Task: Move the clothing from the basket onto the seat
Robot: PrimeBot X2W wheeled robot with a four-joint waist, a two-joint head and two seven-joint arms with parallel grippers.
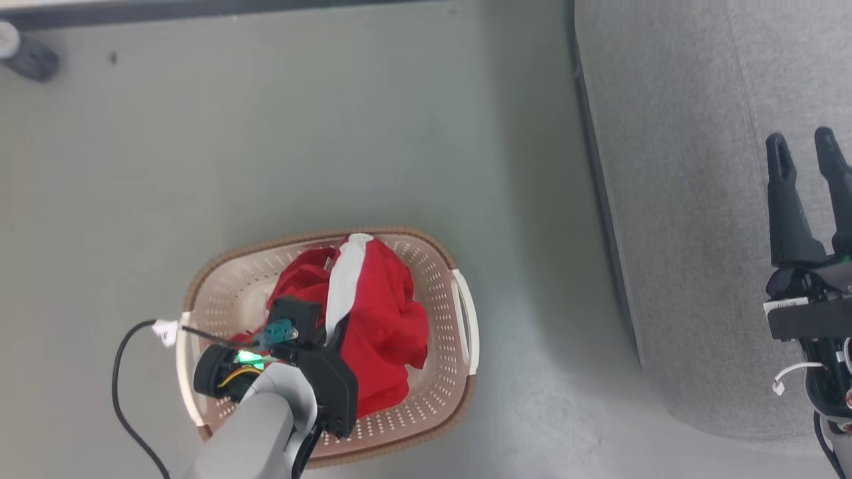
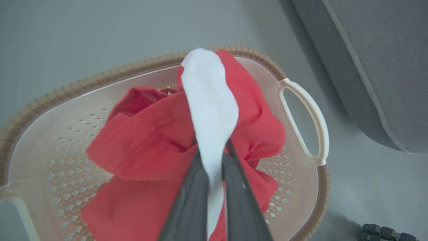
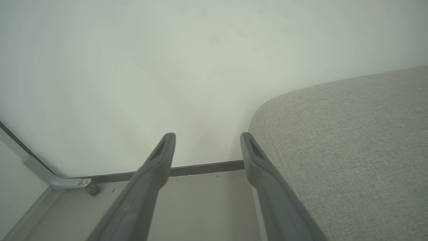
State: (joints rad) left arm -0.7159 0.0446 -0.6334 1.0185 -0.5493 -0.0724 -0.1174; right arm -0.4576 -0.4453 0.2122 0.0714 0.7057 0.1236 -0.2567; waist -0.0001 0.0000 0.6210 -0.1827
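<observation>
Closest to the robot, the left claw (image 2: 213,147) is down inside the basket (image 1: 299,238), its two dark fingers clenched on white cloth (image 2: 210,100). The cloth runs as a narrow strip from between the fingers up across the pile to the basket's far rim. It is part of a crumpled red garment (image 2: 143,140), which takes up the middle and the right part of the basket; bare perforated bottom shows along the left side. A black cable (image 1: 120,372) loops from the left wrist out over the basket's left edge.

The basket stands on the grey floor (image 1: 299,133), one loop handle (image 1: 466,313) turned toward the seat (image 1: 699,233). A strip of bare floor lies between that handle and the seat's left edge, so the two are apart. All the clothing is in the basket.

Farther right, the right claw (image 1: 801,141) hangs over the seat with its fingers spread and nothing between them. In the right wrist view its fingers point past the seat's rounded corner (image 3: 351,150) toward a pale wall (image 3: 200,67) and a dark baseboard (image 3: 207,167). A small dark object (image 1: 30,56) sits at the floor's far left corner.
</observation>
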